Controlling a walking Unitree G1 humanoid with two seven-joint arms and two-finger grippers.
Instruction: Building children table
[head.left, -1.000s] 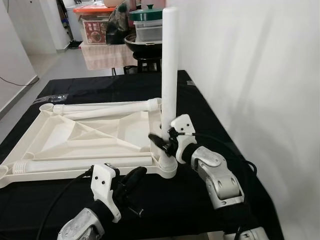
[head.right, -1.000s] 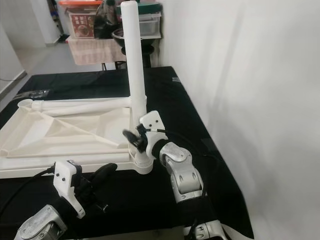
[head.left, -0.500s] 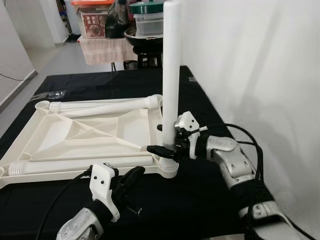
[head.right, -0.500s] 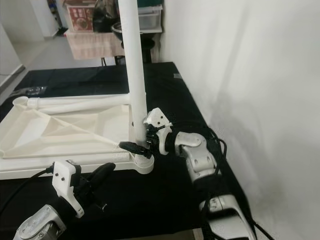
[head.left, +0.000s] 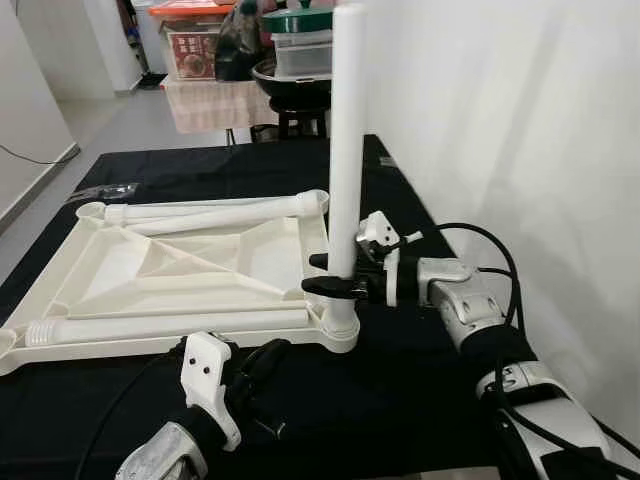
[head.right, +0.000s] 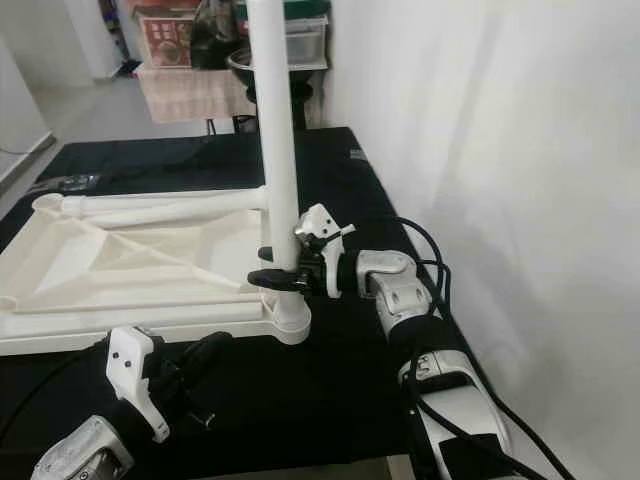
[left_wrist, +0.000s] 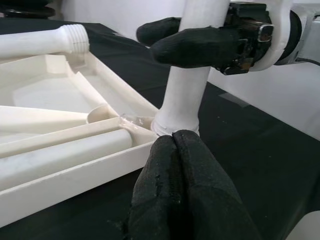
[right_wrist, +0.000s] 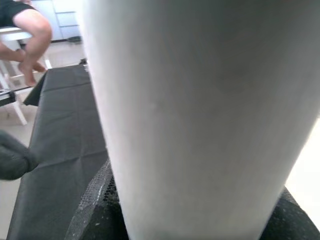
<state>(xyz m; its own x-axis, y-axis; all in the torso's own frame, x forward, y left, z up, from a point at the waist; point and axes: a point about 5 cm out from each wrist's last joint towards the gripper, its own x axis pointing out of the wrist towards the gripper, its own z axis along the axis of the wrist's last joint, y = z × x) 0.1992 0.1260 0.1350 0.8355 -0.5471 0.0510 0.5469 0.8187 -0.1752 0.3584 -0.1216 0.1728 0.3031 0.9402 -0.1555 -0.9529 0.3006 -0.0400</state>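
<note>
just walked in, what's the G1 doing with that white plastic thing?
It is assembling a children's table. The white tabletop lies upside down on the black-covered table. One leg stands upright in the near right corner socket, and the right end effector is closed around it low down. Three more legs lie flat on the tabletop. The left end effector is shut, holding nothing, close in front of that corner.

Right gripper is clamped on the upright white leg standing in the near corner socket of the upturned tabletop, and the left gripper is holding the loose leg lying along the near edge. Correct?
Not quite. The left gripper holds nothing: the left wrist view shows its fingers closed together on themselves, just short of the corner socket. The rest stands: the right gripper clamps the upright white plastic leg on the upturned white tabletop.
</note>
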